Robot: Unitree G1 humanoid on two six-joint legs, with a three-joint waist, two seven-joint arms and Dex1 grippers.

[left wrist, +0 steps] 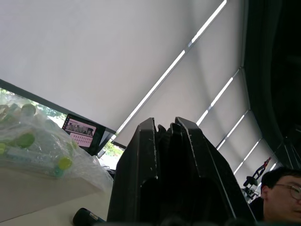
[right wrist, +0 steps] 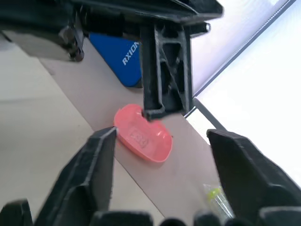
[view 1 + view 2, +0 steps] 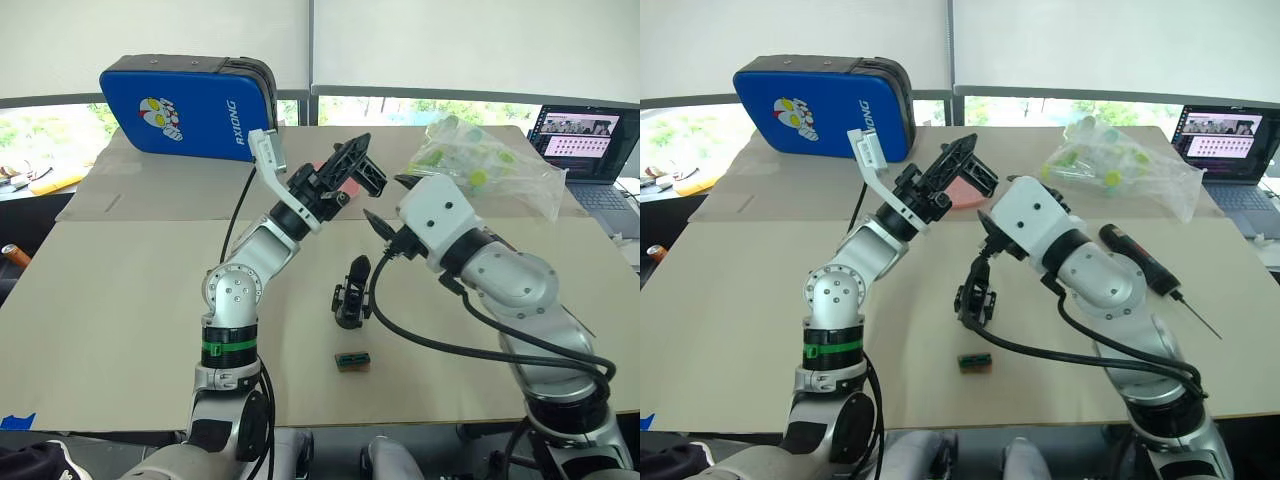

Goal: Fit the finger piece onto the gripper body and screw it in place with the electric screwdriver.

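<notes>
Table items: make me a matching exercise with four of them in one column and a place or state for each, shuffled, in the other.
1. blue case
2. laptop
3. screwdriver
4. green-and-brown block

A. open, screen lit, far right
B. standing on its long edge, far left
C. lying flat beside the right arm
D. smallest, nearest the robot

Pairs: 1-B, 2-A, 3-C, 4-D

A beige matte tabletop [image 3: 120, 300] carries a small black blocky gripper body [image 3: 351, 292] and a little green-and-brown block [image 3: 353, 361]. A glossy blue padded case [image 3: 185, 112] bears white lettering and a cartoon emblem. A shallow pink plastic dish [image 2: 143, 135] lies nearby.
</notes>
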